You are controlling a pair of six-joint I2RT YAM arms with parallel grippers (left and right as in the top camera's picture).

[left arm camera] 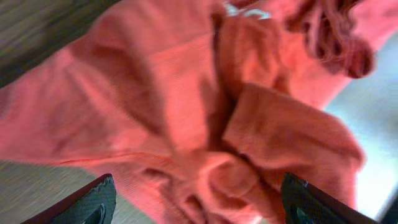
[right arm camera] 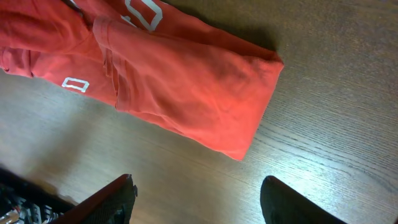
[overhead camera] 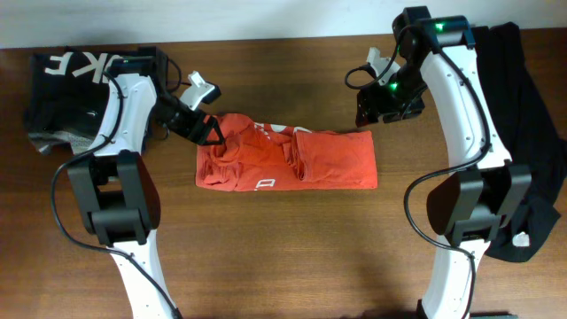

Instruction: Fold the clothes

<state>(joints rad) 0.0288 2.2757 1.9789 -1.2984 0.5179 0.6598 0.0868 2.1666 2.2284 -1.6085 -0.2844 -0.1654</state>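
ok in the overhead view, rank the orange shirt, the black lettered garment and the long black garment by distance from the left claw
1. orange-red T-shirt: in the centre; the left claw is right at its bunched left end.
2. black lettered garment: top left corner of the view.
3. long black garment: far right side, clearly the farthest.

Robotics lab: wooden table [overhead camera: 283, 257] with two arms [overhead camera: 124, 133].

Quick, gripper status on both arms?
Left gripper: jaws open, bunched orange-red T-shirt fabric between them, not clamped.
Right gripper: jaws open, empty, over the table beside the T-shirt.
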